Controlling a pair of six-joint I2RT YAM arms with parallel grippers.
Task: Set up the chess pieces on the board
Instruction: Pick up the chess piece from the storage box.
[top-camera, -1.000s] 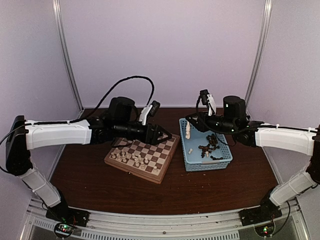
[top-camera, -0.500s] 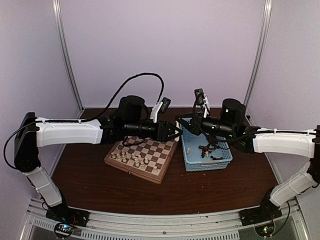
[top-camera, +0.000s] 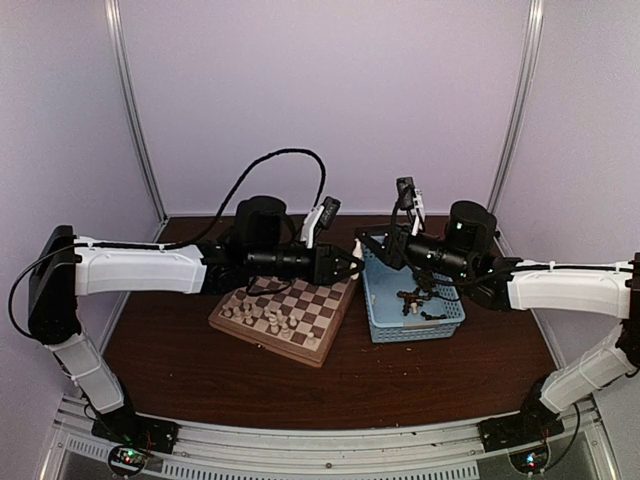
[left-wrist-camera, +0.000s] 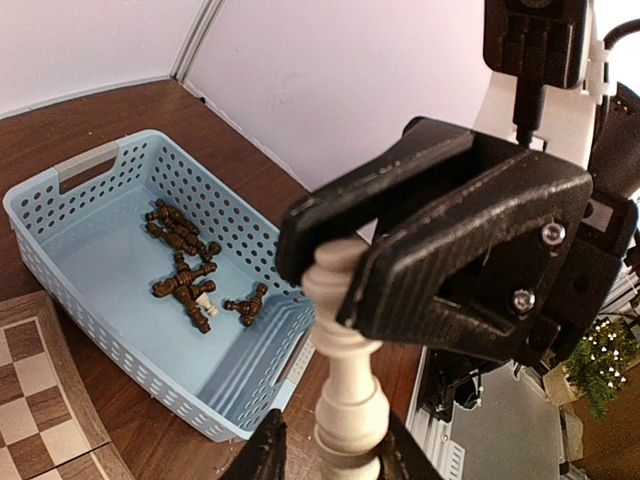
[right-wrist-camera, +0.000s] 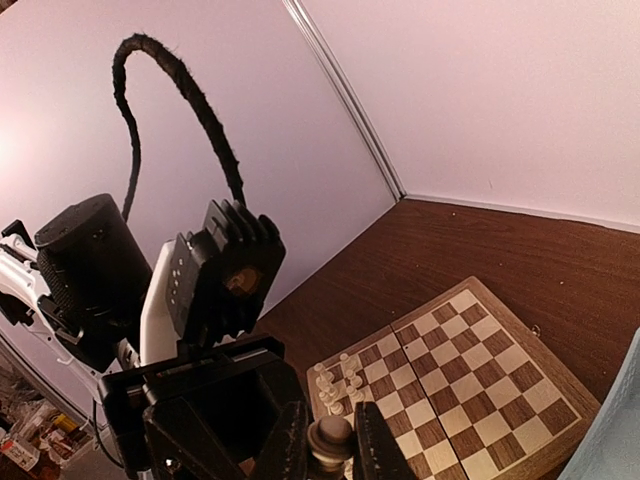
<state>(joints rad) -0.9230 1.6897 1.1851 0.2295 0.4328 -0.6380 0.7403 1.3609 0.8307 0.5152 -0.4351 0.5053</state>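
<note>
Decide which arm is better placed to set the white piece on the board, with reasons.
Left. The left gripper flanks the piece at its base, its arm reaching in from the board side; the right gripper clamps the top from above the basket.

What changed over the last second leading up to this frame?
The left gripper swung right, from over the board toward the basket; the right gripper carried its cream piece left to meet it. Now the right gripper grips the piece's top and the left fingers flank its base. The pieces on the board and the dark pieces in the basket stayed put.
</note>
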